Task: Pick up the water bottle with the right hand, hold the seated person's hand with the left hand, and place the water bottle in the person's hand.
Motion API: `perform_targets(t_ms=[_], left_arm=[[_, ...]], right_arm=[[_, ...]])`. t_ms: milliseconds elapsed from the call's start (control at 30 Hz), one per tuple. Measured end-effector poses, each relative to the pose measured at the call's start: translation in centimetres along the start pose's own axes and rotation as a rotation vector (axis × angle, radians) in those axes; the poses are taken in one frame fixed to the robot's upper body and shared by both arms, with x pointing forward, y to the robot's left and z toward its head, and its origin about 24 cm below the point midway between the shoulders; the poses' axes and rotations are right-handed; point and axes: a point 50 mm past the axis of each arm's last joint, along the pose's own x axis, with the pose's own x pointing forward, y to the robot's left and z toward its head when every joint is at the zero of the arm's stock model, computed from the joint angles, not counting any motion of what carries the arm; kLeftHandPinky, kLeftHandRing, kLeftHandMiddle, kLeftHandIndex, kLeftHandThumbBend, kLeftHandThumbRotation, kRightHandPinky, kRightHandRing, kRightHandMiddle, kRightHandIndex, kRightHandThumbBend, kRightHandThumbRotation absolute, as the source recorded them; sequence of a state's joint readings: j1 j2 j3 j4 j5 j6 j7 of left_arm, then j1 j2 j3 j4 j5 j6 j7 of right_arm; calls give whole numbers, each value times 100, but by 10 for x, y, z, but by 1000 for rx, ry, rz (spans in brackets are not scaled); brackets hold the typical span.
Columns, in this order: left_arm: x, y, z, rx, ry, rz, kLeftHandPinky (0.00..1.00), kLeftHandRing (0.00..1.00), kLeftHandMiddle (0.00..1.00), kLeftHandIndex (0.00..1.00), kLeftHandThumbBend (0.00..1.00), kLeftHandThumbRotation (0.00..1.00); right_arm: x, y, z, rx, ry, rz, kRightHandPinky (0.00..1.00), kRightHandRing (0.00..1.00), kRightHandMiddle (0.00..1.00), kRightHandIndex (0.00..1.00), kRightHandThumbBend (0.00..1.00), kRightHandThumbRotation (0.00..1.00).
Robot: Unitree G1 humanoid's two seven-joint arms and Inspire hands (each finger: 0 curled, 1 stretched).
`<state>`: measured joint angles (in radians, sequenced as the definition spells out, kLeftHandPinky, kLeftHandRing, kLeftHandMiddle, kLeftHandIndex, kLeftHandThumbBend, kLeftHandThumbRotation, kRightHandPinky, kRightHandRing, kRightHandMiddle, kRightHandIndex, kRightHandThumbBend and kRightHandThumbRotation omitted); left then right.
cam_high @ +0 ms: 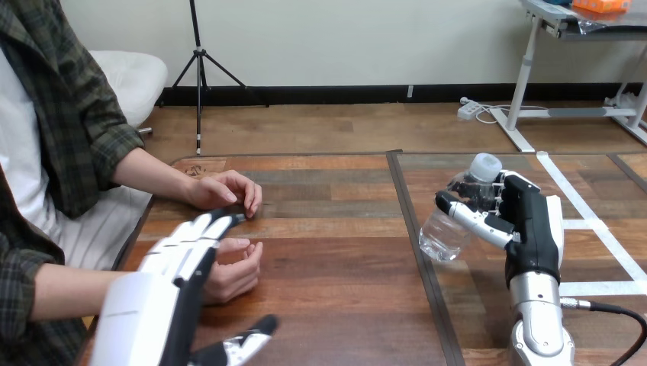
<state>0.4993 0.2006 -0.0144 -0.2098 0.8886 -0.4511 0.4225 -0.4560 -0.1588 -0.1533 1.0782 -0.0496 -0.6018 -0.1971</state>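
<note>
The clear plastic water bottle with its pale cap is at about 3 o'clock on the wooden plank worktop. It is gripped in the right hand, whose fingers and thumb wrap round its upper body. The bottle is tilted, cap toward 1 o'clock and base toward 7 o'clock, and it looks lifted, though I cannot tell for certain that the base is clear of the surface.

At 9 o'clock the left hand is open, with straight fingers pointing toward 1 o'clock and the thumb spread out toward 4 o'clock. Its fingertips are held well above the worktop, only appearing in the view between the person's nearer hand, loosely cupped on the worktop, and the person's farther hand, which rests palm down. The left hand overlaps the nearer hand in the view. Whether they touch cannot be told, and nothing is curled round it.

The left hand is open, not yet closed round the person's hand, and the step ahead seems to be taking it. To do it well, the left hand should go low beside the nearer hand and slide under or alongside it, closing gently on the palm or wrist so the cupped side faces up. The right hand should keep its grip firm and bring the bottle across toward 9 o'clock only once that hold is steady.
</note>
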Motion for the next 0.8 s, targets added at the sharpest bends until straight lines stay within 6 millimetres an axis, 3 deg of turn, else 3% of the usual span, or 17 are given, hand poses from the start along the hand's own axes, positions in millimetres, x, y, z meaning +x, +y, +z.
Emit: perform_targets(t_ms=[800], left_arm=[[4,15,-32,380,193,-129,82,84,84,82,78,21]], right_arm=[[-6,2,3,26,-48,53,45,50,54,57,69,0]])
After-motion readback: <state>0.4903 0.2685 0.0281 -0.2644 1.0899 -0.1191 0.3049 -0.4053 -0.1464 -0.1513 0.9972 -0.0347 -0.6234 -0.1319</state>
